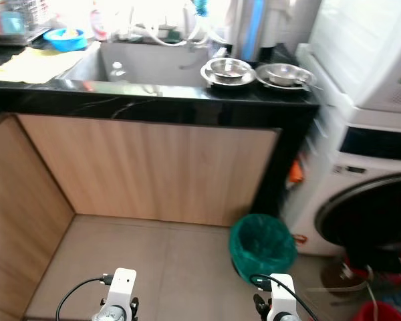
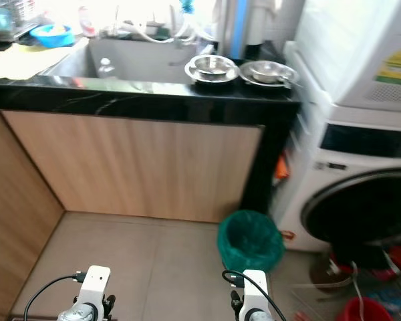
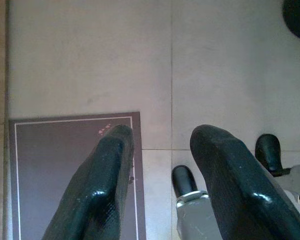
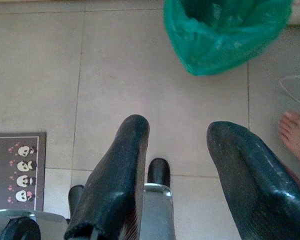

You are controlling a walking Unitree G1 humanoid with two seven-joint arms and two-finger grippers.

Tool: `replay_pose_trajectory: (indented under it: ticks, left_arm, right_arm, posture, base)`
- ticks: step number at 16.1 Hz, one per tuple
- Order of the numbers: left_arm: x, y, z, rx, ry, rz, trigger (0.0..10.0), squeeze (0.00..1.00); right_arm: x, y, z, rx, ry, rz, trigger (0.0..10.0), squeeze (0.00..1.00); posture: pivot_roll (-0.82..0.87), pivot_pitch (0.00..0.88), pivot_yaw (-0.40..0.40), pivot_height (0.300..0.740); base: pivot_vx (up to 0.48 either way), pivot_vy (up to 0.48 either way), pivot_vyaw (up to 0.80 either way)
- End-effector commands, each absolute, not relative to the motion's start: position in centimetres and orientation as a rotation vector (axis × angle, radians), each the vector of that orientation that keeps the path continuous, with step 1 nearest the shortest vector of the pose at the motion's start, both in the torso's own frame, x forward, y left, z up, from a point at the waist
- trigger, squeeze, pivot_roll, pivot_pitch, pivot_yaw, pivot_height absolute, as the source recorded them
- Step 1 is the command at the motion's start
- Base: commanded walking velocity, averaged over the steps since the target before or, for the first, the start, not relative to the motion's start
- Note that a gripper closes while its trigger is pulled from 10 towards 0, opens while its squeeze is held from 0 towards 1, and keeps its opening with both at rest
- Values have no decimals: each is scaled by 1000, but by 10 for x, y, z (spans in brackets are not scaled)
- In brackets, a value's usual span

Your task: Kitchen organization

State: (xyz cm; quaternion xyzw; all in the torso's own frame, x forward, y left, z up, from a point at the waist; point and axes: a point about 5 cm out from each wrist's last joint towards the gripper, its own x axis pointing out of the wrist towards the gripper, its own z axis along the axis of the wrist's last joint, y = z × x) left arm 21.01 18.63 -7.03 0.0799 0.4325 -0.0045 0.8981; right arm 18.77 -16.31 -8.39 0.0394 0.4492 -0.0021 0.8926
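Both arms hung low, left gripper (image 3: 160, 165) and right gripper (image 4: 180, 155) spread and empty; bowls (image 1: 228, 69) sat well ahead and above on the counter (image 1: 154, 100), so I'd close in squarely before raising either.

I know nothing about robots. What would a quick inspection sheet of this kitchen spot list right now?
Surface: black counter with sink.
Job's things: two steel bowls right of the sink.
Clutter: blue bowl, yellow cloth.
Grippers: left gripper and right gripper hang low over the floor, jaws open, holding nothing.
Cables: black wires at both wrists.
Surroundings: green bin, washer, mat, a person's foot.
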Motion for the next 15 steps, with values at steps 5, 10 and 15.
replay_pose_trajectory:
  ticks: [5,10,15]
  left_arm:
    - [209,190,-71,165,910,-9,10000,0]
    - [211,190,-70,162,905,-13,10000,0]
    - [210,191,-70,159,909,-9,10000,0]
  right_arm:
    - [189,-162,-83,80,933,5,10000,0]
    - [190,-161,-83,86,930,4,10000,0]
    - [190,-160,-83,94,930,-2,10000,0]
  posture:
    - [-74,0,-28,740]
    - [-71,0,-27,740]
    - [-70,0,-25,740]
  base:
    - [332,0,0]
    - [335,0,0]
    - [335,0,0]
